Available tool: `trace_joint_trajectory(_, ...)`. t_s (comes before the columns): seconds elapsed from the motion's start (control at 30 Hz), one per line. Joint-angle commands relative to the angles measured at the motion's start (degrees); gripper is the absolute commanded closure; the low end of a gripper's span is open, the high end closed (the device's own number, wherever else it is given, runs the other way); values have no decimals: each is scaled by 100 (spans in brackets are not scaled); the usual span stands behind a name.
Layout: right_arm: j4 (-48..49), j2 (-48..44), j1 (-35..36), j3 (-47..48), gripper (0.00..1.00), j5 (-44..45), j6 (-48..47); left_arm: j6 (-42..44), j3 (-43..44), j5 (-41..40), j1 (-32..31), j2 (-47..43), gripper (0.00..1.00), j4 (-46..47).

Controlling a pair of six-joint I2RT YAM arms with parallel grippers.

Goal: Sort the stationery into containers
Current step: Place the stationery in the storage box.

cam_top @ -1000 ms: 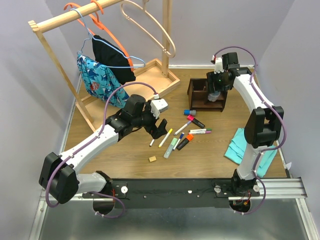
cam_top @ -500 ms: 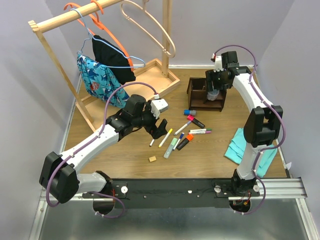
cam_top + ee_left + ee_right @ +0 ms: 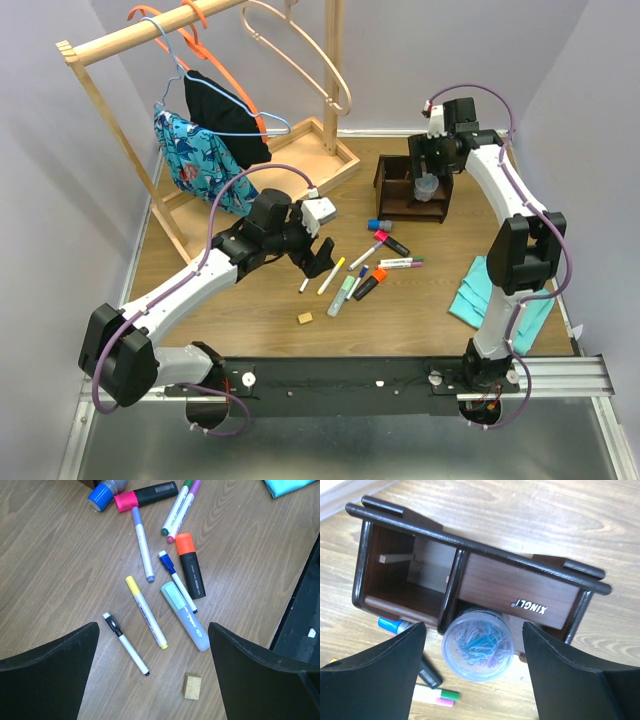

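step: clip cup (image 3: pixel 477 642) stands upright in what looks like the front section of the organizer (image 3: pixel 520 587), clips inside; I judge that drop-off not quite done, the cup needs adjusting first, loose pens come after
right gripper (image 3: pixel 474 626): released, fingers spread wide either side of the cup with a gap on both sides, nothing held
left gripper (image 3: pixel 322 257): released, wide open, empty, hovering over the loose pile on the table (image 3: pixel 50 570)
stationery to sort: yellow-capped pen (image 3: pixel 146 612), black-capped pen (image 3: pixel 126 644), pale green highlighter (image 3: pixel 185 616), blue-capped pen (image 3: pixel 177 582), orange highlighter (image 3: pixel 191 566), lilac pen (image 3: pixel 142 544), green and purple pens (image 3: pixel 175 510), pink-capped marker (image 3: pixel 146 495), blue-capped stub (image 3: pixel 102 494), eraser cube (image 3: pixel 192 686); all flat on the table, none in the organizer that I can see
next, left: go down on the yellow-capped pen; it lies roughly across my closing line, so little wrist turn needed; black-capped pen sits near on one side, green highlighter near on the other, so I want to come in centred
next, right: close on the cup again to adjust it, then release and lift straight up before swinging, organizer walls stand on both sides of my fingers
edges: organizer compartments are open-topped with tall dividers, pens must go in tip-down from above; blue-capped stub lies just beside the organizer's front
room: bare wood to the left of the pile; black rail (image 3: pixel 300 605) near the eraser cube's side, little margin there; teal cloth (image 3: pixel 292 486) well apart from the pens; clothes rack (image 3: pixel 200 60) behind my left arm, well apart
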Motion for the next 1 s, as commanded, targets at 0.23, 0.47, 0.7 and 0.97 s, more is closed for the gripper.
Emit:
trace_joint_trajectory(0.23,-38,-1067,34,-794,24,245,-63,-71,10,164,52,-40,1,107)
trace_joint_trajectory(0.47,-162,-1553,34,-1692,100,-741,-186,-123,-26,173,61,-23,1,168)
trace_joint_trajectory(0.7,13,-1264,34,-1659,99,-346,-292,-150,10,173,61,21,1,142)
trace_joint_trajectory(0.97,145,-868,34,-1264,100,-188,-265,-159,1,164,88,83,1,168)
